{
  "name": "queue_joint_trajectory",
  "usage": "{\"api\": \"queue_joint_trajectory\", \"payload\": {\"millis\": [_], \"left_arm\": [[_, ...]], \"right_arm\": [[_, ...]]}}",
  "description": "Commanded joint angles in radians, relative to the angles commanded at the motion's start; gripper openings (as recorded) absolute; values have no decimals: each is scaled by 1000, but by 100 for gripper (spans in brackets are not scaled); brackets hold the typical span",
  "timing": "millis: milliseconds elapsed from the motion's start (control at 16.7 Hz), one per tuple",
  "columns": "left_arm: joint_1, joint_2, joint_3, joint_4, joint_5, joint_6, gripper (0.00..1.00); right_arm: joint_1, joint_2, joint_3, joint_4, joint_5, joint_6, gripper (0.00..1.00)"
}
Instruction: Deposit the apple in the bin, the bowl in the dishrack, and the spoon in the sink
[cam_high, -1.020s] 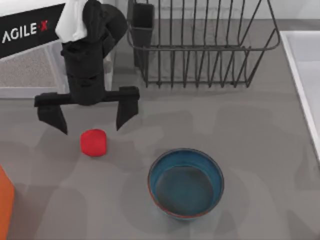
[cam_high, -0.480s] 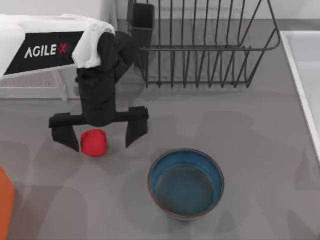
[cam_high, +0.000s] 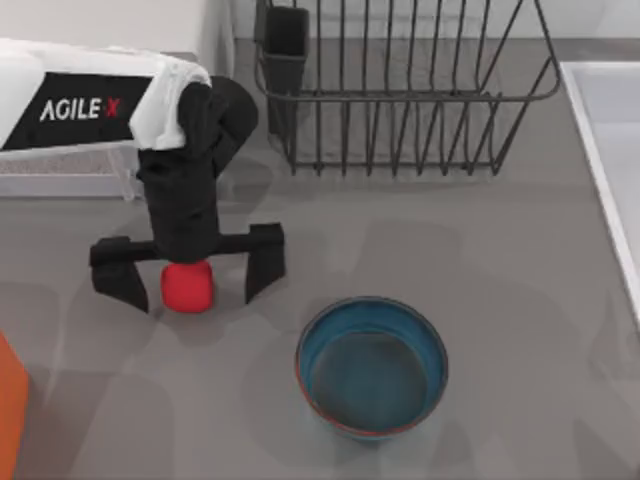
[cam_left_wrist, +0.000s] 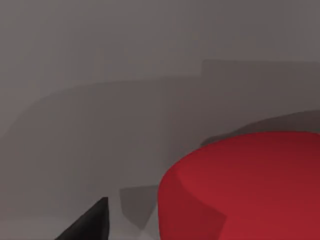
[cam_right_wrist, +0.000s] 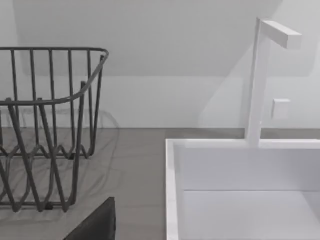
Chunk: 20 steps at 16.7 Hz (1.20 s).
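The red apple (cam_high: 187, 291) lies on the grey table at the left. My left gripper (cam_high: 190, 293) is open and straddles it, one black finger (cam_high: 120, 282) on each side, neither touching. In the left wrist view the apple (cam_left_wrist: 245, 185) looms close beside a fingertip (cam_left_wrist: 87, 227). The teal bowl (cam_high: 371, 367) with its orange-red rim stands upright to the apple's right, nearer the front. The black wire dishrack (cam_high: 400, 95) stands at the back. The sink (cam_high: 612, 130) runs along the right edge. The spoon is out of view. A dark fingertip (cam_right_wrist: 95, 225) of my right arm points toward the dishrack (cam_right_wrist: 45, 135) and sink (cam_right_wrist: 172, 190).
An orange bin corner (cam_high: 10, 410) sits at the front left edge. A white microwave (cam_high: 60, 165) stands behind the left arm. The rack's black utensil cup (cam_high: 284, 45) is at its near-left corner. A white faucet (cam_right_wrist: 260, 80) rises behind the sink.
My left gripper has come forward from behind the apple and dropped down, so its open fingers now flank the apple. Apple and bowl have not moved.
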Motion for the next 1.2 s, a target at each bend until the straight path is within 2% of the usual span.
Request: {"api": "queue_joint_trajectory", "payload": {"millis": [780, 1200], "left_arm": [[0, 0, 0, 0, 0, 0, 2], [0, 0, 0, 0, 0, 0, 0]], "right_arm": [[0, 0, 0, 0, 0, 0, 100], [0, 0, 0, 0, 0, 0, 100]]}}
